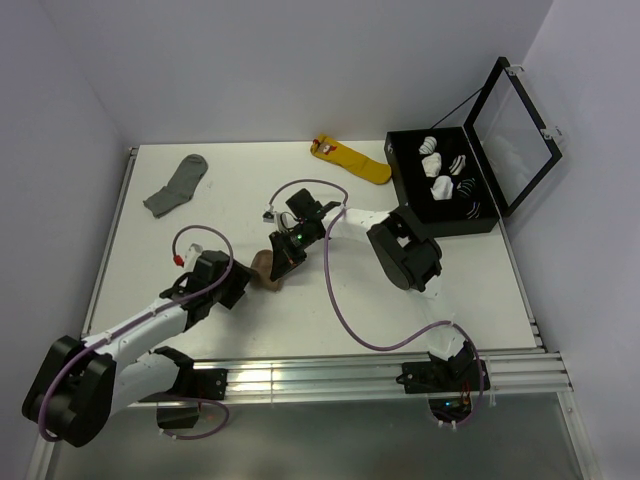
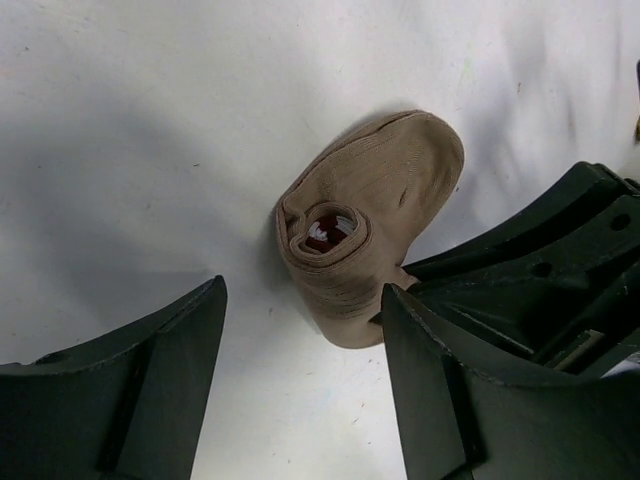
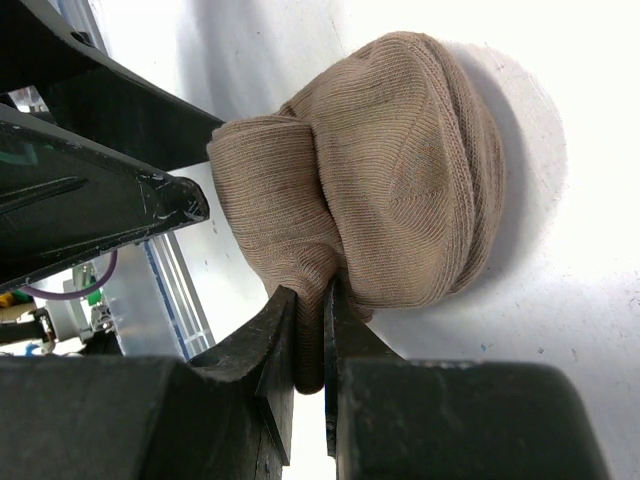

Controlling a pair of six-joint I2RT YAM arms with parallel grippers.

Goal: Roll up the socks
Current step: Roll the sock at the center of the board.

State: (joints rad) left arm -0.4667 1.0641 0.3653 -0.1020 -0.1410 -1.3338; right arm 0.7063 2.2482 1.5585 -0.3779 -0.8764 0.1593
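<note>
Socks (image 1: pixel 267 270) are lying as one tan roll near the middle of the table (image 1: pixel 230 200), striped cuff showing at its core. We are pinching a fold of it tight in our right gripper (image 3: pixel 310 340); we are closing our partly open left gripper (image 2: pixel 302 295) just beside it.

Tan-brown socks (image 2: pixel 385 195), rolled into a bundle, red-and-white cuff coiled inside, lying on white table (image 1: pixel 230 205)

White table (image 1: pixel 250 190) between pale lilac walls (image 1: pixel 300 60); seemingly aluminium rails (image 1: pixel 330 375) at near edge.
</note>
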